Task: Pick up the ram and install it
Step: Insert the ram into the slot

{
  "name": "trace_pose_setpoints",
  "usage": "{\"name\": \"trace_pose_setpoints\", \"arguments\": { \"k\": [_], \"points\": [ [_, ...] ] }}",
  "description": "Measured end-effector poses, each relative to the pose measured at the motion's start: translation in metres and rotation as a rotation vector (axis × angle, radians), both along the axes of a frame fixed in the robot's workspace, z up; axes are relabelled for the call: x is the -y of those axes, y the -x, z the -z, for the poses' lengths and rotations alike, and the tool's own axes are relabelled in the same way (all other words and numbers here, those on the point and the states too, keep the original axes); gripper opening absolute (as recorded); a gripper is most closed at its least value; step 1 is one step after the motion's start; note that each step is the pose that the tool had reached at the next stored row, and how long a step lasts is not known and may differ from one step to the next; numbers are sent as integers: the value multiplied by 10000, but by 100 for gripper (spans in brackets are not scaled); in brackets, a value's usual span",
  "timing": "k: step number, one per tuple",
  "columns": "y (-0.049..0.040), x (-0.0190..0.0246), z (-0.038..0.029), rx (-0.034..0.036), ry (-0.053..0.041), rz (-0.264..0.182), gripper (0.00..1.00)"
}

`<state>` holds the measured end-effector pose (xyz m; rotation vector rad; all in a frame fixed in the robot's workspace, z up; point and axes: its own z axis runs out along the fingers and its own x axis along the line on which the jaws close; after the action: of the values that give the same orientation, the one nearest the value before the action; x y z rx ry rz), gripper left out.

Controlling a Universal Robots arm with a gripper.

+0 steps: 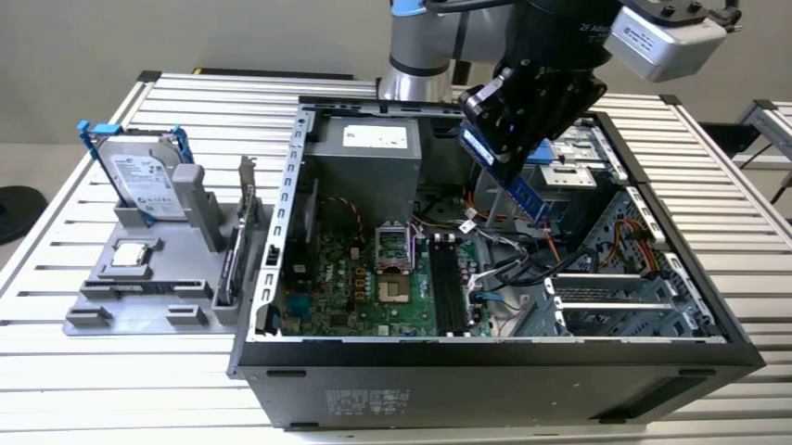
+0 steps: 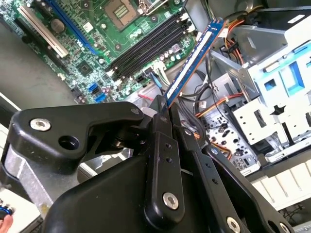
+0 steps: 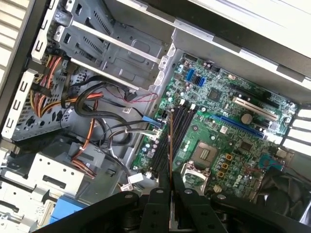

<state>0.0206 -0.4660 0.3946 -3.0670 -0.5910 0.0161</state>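
At the exterior view's left, a gray holder (image 1: 136,301) stands on the slatted counter (image 1: 62,222). It carries a hard drive (image 1: 139,181) standing upright at its far end, a small square silver chip (image 1: 133,255) lying flat, and an expansion card (image 1: 245,232) set on its edge, just beside the case.

In the middle lies the open computer case (image 1: 495,371). The green motherboard (image 1: 359,278) is on its floor, and the black memory slots (image 1: 446,287) (long, lying side by side) run next to the processor socket (image 1: 393,278).

Above the case, toward the exterior view's right, the arm (image 1: 421,46) reaches over, and the jaws are closed tight on the ram (image 1: 526,195) near its middle. The ram hangs tilted in the air, with one end pointing down over the cables (image 1: 495,269), apart from the slots.

In the second wrist view the blue ram (image 2: 194,58) sticks out from between the jaws. In the first wrist view the ram (image 3: 170,145) is seen by its thin edge. It seems to lie at an angle to the slots (image 3: 182,124), but its height above them I cannot tell.
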Motion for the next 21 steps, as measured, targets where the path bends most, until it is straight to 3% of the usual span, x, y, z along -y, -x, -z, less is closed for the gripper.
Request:
{"name": "trace_pose_setpoints", "arguments": {
  "k": [21],
  "points": [
    [0,0,0,0,-1,1258,0]
  ]
}}
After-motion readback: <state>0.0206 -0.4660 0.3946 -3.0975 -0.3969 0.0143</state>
